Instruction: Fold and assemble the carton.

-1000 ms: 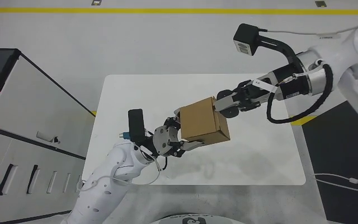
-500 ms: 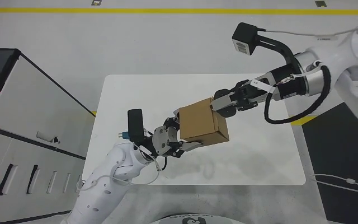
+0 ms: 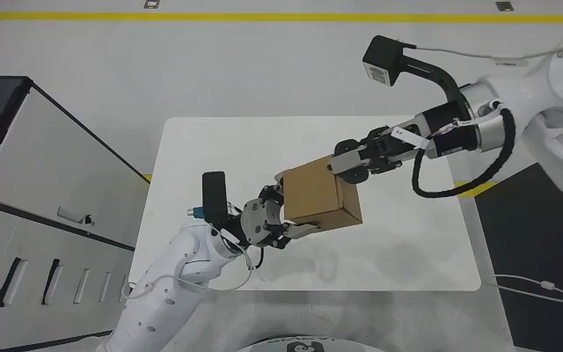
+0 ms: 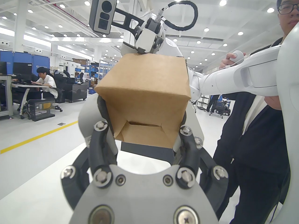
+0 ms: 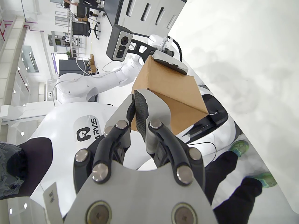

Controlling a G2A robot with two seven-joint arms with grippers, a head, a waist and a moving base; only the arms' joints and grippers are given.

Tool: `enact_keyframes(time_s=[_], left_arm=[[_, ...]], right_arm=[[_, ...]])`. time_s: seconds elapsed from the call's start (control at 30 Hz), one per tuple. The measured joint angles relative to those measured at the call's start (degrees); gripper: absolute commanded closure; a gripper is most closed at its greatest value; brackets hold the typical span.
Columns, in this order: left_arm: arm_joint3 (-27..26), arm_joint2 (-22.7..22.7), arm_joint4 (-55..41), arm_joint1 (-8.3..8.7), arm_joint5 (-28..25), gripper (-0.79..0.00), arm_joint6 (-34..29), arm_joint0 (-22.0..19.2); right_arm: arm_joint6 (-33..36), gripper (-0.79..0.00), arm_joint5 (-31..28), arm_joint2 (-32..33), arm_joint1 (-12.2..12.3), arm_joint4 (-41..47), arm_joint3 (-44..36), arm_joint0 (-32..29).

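Carton [image 3: 320, 192]: plain brown cardboard, no print on the visible faces. Table [image 3: 211, 150]: white; floor [image 3: 264, 62]: pale grey, crossed by a yellow line [image 3: 264, 16]. Left gripper [image 4: 143, 110] and right gripper [image 5: 137, 99]: white finger shells, black links, silver base plates; the right one's pads [image 5: 140, 111] are black and cross-hatched.

Matt brown cardboard carton [image 3: 321, 189], smooth white table [image 3: 220, 150]

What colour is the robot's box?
Plain brown, like cardboard. The carton shows best in the left wrist view.
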Motion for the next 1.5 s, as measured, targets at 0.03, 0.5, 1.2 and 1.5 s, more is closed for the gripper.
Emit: enact_keyframes(time_s=[0.03,0.5,1.2,1.5], left_arm=[[0.01,0.05,-0.06,-0.01,-0.05,0.000,0.01,-0.03],[0.43,0.65,-0.84,-0.16,-0.49,0.000,-0.06,-0.68],[1.48,0.61,-2.64,-0.35,-0.56,0.000,0.33,-1.09],[1.78,0.39,-2.83,-0.39,-1.29,0.000,0.73,-1.18]], right_arm=[[-0.08,0.000,-0.21,0.08,-0.04,-0.10,-0.03,-0.09],[-1.01,0.000,-2.42,0.66,-0.88,-2.01,-0.46,-1.24],[-3.19,-0.071,-4.30,5.39,-1.00,0.26,0.67,-4.79],[-4.82,-0.785,-6.23,9.23,-0.68,4.57,2.28,-7.99]])
